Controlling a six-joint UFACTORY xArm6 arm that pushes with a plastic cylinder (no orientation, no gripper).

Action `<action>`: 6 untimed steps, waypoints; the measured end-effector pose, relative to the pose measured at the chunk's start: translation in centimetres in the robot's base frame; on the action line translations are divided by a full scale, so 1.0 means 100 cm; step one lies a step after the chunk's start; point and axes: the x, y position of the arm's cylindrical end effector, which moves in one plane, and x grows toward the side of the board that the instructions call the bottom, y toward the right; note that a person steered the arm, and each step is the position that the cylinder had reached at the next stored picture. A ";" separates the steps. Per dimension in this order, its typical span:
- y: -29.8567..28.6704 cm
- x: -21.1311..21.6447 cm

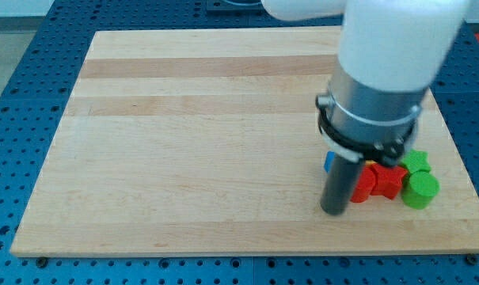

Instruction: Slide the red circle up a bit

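My tip (332, 211) rests on the wooden board (184, 142) near the view's bottom right, at the left edge of a tight cluster of blocks. A red block (363, 184) sits right beside the rod on its right; its round shape is partly hidden. Another red block (387, 180), star-like, is just right of it. A green round block (420, 190) and a second green block (416, 162) lie at the cluster's right. A blue block (329, 162) peeks out left of the rod, mostly hidden. A yellow sliver (371, 164) shows above the red blocks.
The arm's white and grey body (382, 71) hangs over the board's right side and hides part of the cluster. The board's right edge and bottom edge are close to the blocks. A blue perforated table (17, 119) surrounds the board.
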 end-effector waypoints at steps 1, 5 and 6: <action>0.032 0.034; 0.026 -0.004; 0.026 -0.020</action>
